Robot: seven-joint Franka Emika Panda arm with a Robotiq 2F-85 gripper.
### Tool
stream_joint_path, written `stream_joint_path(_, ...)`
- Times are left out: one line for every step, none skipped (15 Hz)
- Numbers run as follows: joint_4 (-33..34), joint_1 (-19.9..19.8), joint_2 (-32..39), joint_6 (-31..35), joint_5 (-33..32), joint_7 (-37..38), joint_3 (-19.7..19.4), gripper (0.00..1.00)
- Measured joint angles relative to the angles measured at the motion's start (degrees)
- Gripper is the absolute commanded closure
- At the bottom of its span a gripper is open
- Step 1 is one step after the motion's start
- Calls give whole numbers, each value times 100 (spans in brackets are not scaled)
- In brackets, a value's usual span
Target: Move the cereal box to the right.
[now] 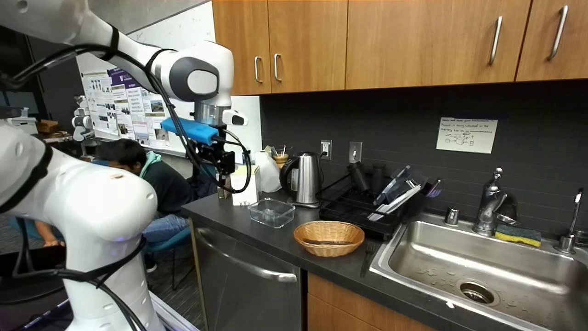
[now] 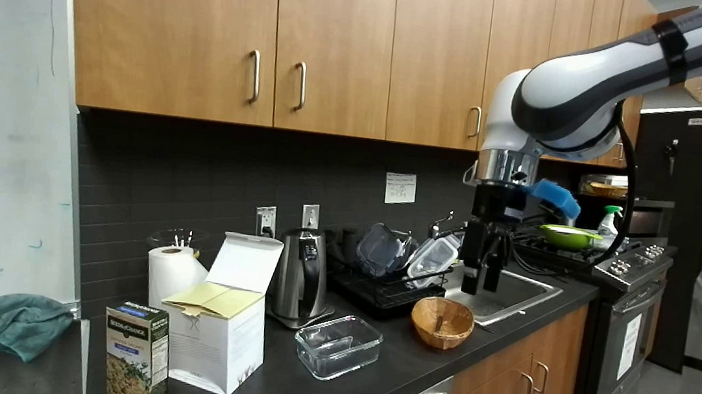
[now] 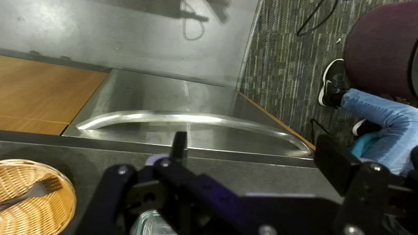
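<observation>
The cereal box point(image 2: 135, 357) is a small upright carton with a brownish printed front and a dark top, at the counter's near left in an exterior view. In an exterior view only a brown strip of the cereal box point(image 1: 224, 193) shows behind my gripper point(image 1: 225, 178). The cereal box is out of the wrist view. My gripper point(image 2: 481, 282) hangs fingers down above the counter, well away from the box. In the wrist view my gripper's point(image 3: 254, 150) fingers are wide apart with nothing between them, over the counter's front edge.
A white box with open yellow flaps point(image 2: 211, 345) stands right beside the cereal box. A steel kettle point(image 2: 302, 277), glass container point(image 2: 333, 368), wicker basket point(image 2: 440, 337) and dish rack point(image 2: 386, 295) stand further along. A dishwasher handle point(image 3: 196, 118) juts out below. A person point(image 1: 170, 184) sits beyond the counter's end.
</observation>
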Motion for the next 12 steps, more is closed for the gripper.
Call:
stream_joint_path(0, 0, 0, 0, 0, 0, 0, 0)
stream_joint_path(0, 0, 0, 0, 0, 0, 0, 0)
stream_joint_path(8, -3, 0, 0, 0, 0, 3, 0)
stream_joint_path(23, -5, 0, 0, 0, 0, 4, 0)
stream_joint_path(39, -5, 1, 0, 0, 0, 5, 0)
stream_joint_path(58, -5, 5, 0, 0, 0, 5, 0)
stream_joint_path(78, -5, 11, 1, 0, -1, 5, 0)
stream_joint_path(97, -5, 21, 4, 0, -2, 5, 0)
stream_joint_path(116, -5, 35, 7, 0, -9, 5, 0)
stream_joint_path(140, -4, 56, 12, 0, -24, 5, 0)
stream_joint_path(168, -3, 87, 22, 0, -48, 6, 0)
stream_joint_path(196, 0, 125, 38, 0, -73, 8, 0)
